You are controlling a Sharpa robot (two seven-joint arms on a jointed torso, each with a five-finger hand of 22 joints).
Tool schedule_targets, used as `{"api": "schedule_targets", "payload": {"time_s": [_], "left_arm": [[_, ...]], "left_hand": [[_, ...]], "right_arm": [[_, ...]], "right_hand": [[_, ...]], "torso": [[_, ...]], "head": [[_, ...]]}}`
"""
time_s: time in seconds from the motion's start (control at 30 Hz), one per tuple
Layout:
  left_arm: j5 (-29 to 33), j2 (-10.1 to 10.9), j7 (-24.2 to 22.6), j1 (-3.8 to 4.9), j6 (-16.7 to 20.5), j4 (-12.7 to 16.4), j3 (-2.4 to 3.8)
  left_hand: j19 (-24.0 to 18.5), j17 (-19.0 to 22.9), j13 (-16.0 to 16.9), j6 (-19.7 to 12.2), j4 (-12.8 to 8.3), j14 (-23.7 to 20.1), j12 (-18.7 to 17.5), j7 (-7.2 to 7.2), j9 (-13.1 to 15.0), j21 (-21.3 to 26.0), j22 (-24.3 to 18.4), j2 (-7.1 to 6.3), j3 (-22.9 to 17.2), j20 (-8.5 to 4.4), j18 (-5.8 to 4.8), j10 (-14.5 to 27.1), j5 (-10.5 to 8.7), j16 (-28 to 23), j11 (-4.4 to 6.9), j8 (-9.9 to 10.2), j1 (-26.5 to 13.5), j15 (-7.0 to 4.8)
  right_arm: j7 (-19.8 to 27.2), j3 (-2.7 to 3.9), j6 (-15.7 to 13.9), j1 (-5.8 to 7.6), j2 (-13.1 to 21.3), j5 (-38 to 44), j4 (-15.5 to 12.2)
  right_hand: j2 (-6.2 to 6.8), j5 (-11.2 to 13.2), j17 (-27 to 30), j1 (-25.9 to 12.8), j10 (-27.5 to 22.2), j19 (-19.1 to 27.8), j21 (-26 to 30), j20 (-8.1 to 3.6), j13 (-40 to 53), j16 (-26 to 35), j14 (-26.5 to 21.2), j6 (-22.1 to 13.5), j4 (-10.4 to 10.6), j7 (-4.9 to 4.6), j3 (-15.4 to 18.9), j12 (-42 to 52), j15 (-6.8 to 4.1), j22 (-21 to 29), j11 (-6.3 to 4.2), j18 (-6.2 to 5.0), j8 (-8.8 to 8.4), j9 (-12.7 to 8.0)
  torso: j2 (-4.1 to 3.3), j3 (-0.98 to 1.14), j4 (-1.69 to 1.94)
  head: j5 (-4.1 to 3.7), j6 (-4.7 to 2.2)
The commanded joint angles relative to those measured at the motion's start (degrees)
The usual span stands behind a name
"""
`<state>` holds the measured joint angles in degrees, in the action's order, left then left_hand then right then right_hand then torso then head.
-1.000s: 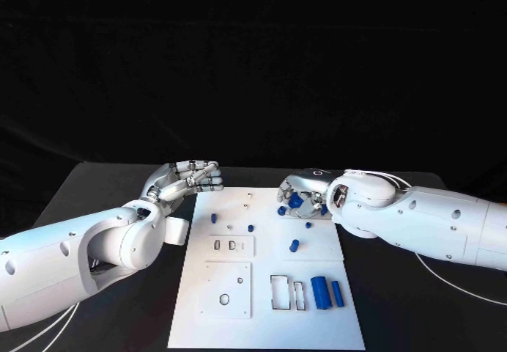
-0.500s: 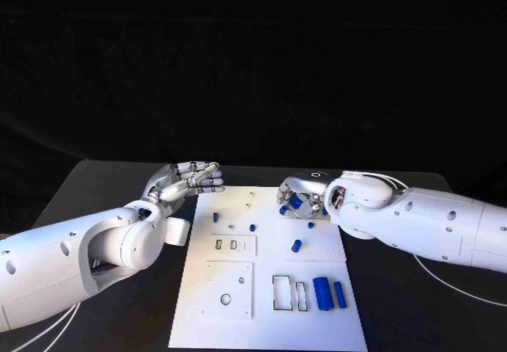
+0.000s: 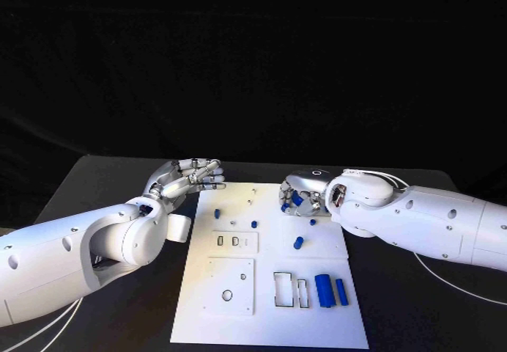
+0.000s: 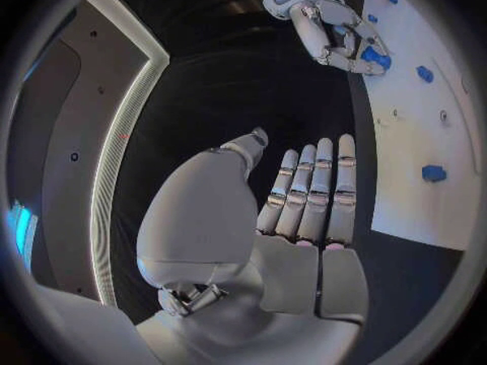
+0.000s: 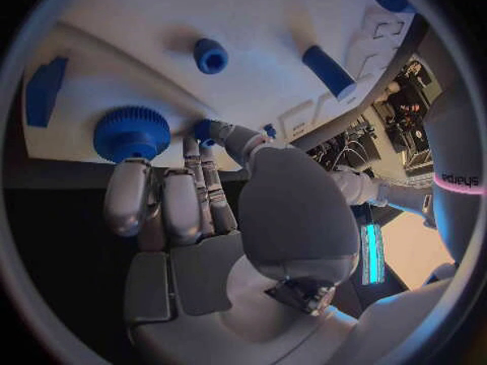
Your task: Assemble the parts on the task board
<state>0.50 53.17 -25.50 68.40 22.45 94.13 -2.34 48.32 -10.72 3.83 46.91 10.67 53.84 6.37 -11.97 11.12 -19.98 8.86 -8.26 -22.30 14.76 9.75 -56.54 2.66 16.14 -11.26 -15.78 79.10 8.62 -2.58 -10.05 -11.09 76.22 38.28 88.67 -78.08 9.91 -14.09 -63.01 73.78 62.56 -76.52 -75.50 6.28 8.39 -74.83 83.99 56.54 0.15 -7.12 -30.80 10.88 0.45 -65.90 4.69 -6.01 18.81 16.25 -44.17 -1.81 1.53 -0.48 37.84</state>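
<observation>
Right hand (image 3: pixel 304 196) at the task board's (image 3: pixel 317 334) one o'clock corner pinches a blue gear (image 5: pixel 132 133), axis upright. Left hand (image 3: pixel 188 178) at eleven o'clock holds nothing, fingers straight together.

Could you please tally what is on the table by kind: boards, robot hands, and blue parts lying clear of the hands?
Task board: 1
Hands: 2, the left hand and the right hand
Blue parts clear of the hands: 6, namely four small pegs, a thick cylinder and a thin cylinder
Total: 9
The blue at the right hand's fingers is not counted.
</observation>
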Motion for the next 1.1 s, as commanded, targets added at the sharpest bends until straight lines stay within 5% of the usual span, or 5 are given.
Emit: {"api": "schedule_targets", "payload": {"time_s": [0.03,0.37,0.7,1.1], "left_arm": [[0.3,0.0,-0.2,0.12,-1.0,0.2,0.06],[0.4,0.0,-0.3,0.13,-0.7,0.0,0.06],[0.7,-0.1,-0.4,0.14,-0.7,-0.3,0.07],[0.7,-0.1,-0.4,0.14,-0.8,0.0,0.07]], "left_hand": [[0.3,-0.1,-0.1,0.2,0.4,0.1,-0.3,-2.79,-0.1,-0.2,0.0,-0.19,-0.1,-0.08,0.69,-0.2,0.27,0.3,-0.1,0.1,-0.6,0.04],[0.3,-0.1,-0.1,0.2,0.5,0.1,-0.3,-2.86,-0.1,-0.2,0.0,-0.02,-0.2,-0.08,0.69,-0.2,0.27,0.3,-0.13,0.1,-0.7,0.06],[0.3,-0.1,-0.1,0.2,0.5,0.1,-0.3,-2.86,-0.1,-0.2,0.0,-0.02,-0.2,-0.08,0.69,-0.2,0.27,0.3,-0.13,0.1,-0.7,0.06],[0.3,-0.2,-0.1,0.2,0.5,0.1,-0.4,-2.91,-0.1,-0.3,0.0,0.1,-0.3,-0.08,0.69,-0.2,0.27,0.4,-0.16,0.2,-0.7,0.07]], "right_arm": [[-0.3,-0.04,0.2,-0.13,0.0,0.8,0.0],[-1.0,-0.03,-5.5,-0.2,0.1,0.8,-0.4],[-2.6,0.19,-12.3,-0.02,-0.3,1.1,-1.6],[-3.1,0.46,-15.0,0.19,-4.1,1.3,1.8]], "right_hand": [[-1.87,2.8,-0.6,0.8,1.3,-0.6,-0.8,-0.34,0.3,-0.8,1.1,1.1,-0.2,0.24,-1.0,1.1,-0.7,-1.2,-0.49,1.23,1.44,1.6],[-2.91,3.5,-0.9,1.0,1.9,-0.8,-1.4,-0.73,0.6,-1.3,1.2,0.9,-0.5,0.43,-1.5,1.9,-1.06,-2.2,-0.9,1.37,3.44,4.3],[-2.92,3.4,-1.7,1.3,1.9,-1.5,-2.2,-0.76,0.6,-1.8,1.4,0.5,-0.9,0.25,-1.7,2.1,-1.06,-3.5,-0.88,1.62,3.9,5.1],[-2.76,3.3,-2.1,1.3,1.8,-1.9,-2.8,-0.75,0.6,-2.2,1.5,0.2,-1.0,0.16,-1.7,2.1,-1.02,-4.4,-0.82,1.79,4.08,5.6]], "torso": [[-0.15,-0.03,0.09],[-0.28,-0.12,0.35],[-0.42,-0.32,0.63],[-0.72,-0.46,0.89]], "head": [[0.08,0.33],[-0.65,0.01],[-0.92,-1.16],[-0.69,-1.73]]}}
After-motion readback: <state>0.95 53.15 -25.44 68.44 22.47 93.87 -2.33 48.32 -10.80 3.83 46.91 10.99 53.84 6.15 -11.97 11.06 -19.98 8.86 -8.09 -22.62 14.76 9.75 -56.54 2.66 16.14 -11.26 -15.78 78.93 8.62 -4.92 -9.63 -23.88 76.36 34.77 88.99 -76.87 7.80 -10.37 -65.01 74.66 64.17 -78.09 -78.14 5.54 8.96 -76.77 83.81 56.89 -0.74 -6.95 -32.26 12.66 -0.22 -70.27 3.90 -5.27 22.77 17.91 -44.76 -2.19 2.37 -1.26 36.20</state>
